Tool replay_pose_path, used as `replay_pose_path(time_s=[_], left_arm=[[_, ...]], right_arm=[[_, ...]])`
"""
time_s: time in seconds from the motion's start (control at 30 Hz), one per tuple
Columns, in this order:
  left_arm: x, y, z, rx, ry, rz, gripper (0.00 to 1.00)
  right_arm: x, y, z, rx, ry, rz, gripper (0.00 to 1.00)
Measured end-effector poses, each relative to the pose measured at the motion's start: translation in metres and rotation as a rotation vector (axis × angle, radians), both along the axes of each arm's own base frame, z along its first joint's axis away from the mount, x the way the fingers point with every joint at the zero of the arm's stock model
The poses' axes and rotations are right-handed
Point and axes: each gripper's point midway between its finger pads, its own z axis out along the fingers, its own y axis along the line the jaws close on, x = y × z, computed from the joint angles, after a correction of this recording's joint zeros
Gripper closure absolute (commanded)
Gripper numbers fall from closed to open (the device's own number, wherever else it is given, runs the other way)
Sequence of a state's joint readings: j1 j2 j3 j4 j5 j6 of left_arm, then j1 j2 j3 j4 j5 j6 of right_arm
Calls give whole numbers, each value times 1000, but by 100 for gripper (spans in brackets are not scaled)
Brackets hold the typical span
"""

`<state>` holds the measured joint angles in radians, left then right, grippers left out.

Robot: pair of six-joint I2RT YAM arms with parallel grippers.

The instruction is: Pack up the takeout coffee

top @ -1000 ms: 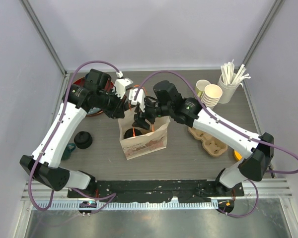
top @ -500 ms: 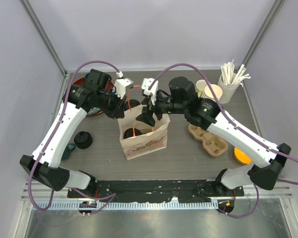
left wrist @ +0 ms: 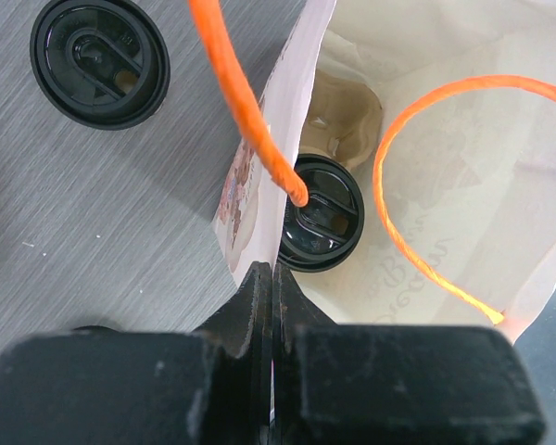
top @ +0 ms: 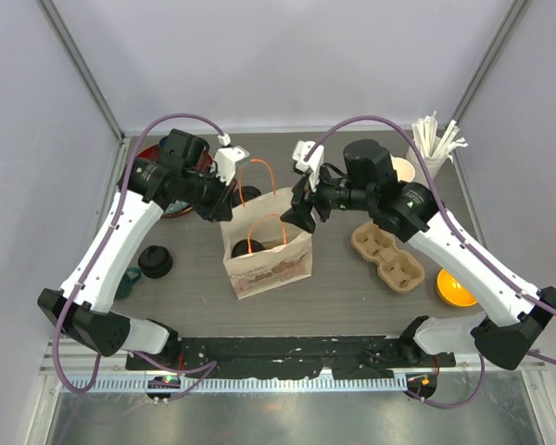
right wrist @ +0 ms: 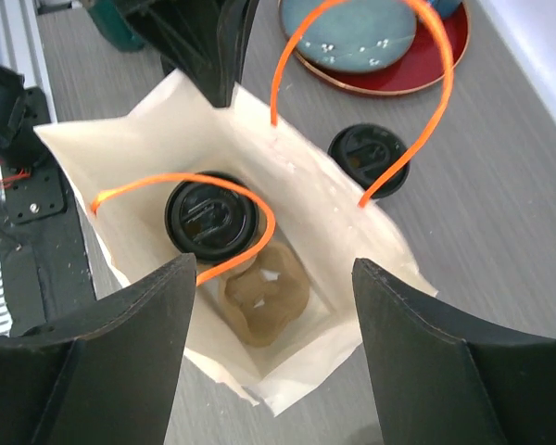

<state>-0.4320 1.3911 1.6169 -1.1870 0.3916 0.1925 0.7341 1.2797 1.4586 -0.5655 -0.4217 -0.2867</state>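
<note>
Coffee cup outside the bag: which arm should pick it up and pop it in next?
The right arm, I think. The right hand is open and empty above the bag, while the left hand is busy pinching the bag's rim. The lidded cup stands just beside the bag.

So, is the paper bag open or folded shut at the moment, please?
Open. The bag gapes, showing a black-lidded cup and pulp carrier inside; the left gripper pinches one rim.
</note>
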Motion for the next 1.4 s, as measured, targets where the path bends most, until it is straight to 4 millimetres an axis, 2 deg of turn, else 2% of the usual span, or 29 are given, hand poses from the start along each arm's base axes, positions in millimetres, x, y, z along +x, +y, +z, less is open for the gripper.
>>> replay_pose_path(time_s=[0.1, 0.2, 0.5, 0.7, 0.9, 0.93, 1.0, 1.03, 1.1, 1.23, 1.4], left_arm=[[1, 0, -1, 4, -1, 2, 100], [1, 0, -1, 8, -1, 2, 100], [2, 1, -3, 17, -2, 3, 98], [5, 1, -2, 22, -7, 7, 81], [11, 0, 10, 16, -43, 20, 59], [12, 0, 13, 14, -53, 20, 51], [14, 1, 21, 9, -75, 26, 43], [15, 1, 24, 7, -84, 31, 36], [17, 2, 32, 4, -105, 42, 30], [19, 8, 43, 14, -147, 72, 19], [10, 28, 64, 29, -234, 134, 13]], right_arm=[[-3, -5, -15, -34, 32, 1, 27], [-4, -12, -20, -48, 48, -9, 26], [-5, -25, -5, -22, 14, -38, 26], [-5, -25, -5, -22, 15, -38, 26], [-5, -25, -5, -22, 15, -39, 26], [-5, -25, -5, -23, 15, -39, 26], [-4, -26, -5, -23, 15, -42, 26], [-4, -26, -5, -24, 15, -42, 26], [-3, -26, -3, -25, 17, -44, 26], [1, -24, 14, -7, 0, -50, 26], [15, -18, 51, 70, -24, -105, 23]])
